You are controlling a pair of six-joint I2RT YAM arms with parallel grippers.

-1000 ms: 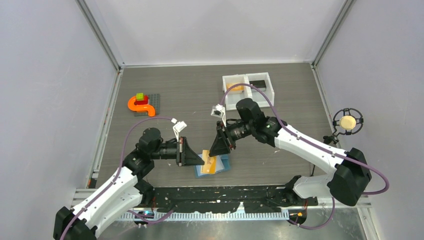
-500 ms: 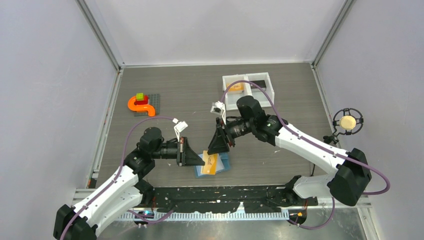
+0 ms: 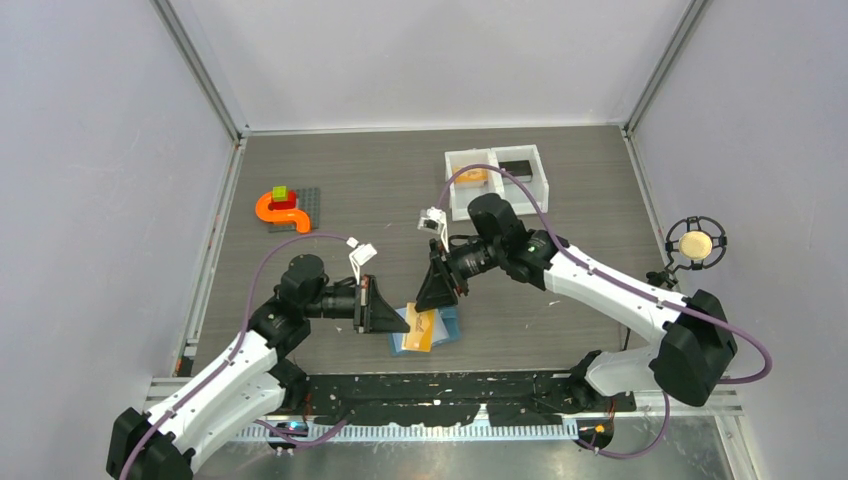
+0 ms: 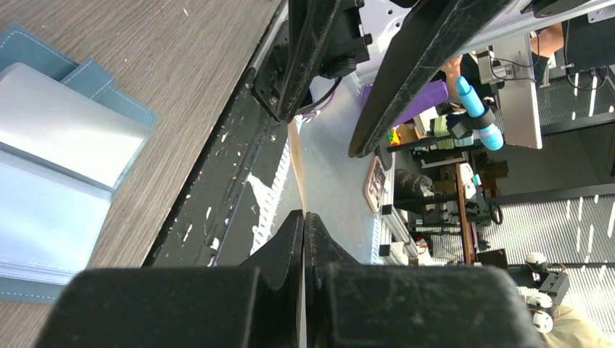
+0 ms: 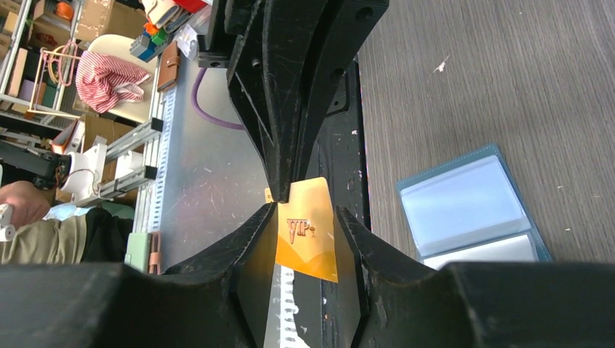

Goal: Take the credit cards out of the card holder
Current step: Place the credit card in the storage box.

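The left fingers (image 4: 275, 246) clamp one end of the orange card (image 5: 306, 243); its free end lies between the spread, empty right fingers (image 5: 246, 250).

Overhead, close wrist views (wallet (image 5: 471, 203) shared)

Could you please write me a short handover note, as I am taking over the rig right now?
The left gripper is shut on the orange card, lifted off the card holder.
The right gripper is open, its fingers either side of that card; contact is unclear.
The card holder lies open on the table, and no card shows in its visible pockets.
The dark card lies in the white tray, right compartment. The orange item in the left one is too small to identify.
Done: both cards seem out.
Left: probably set the orange card down.
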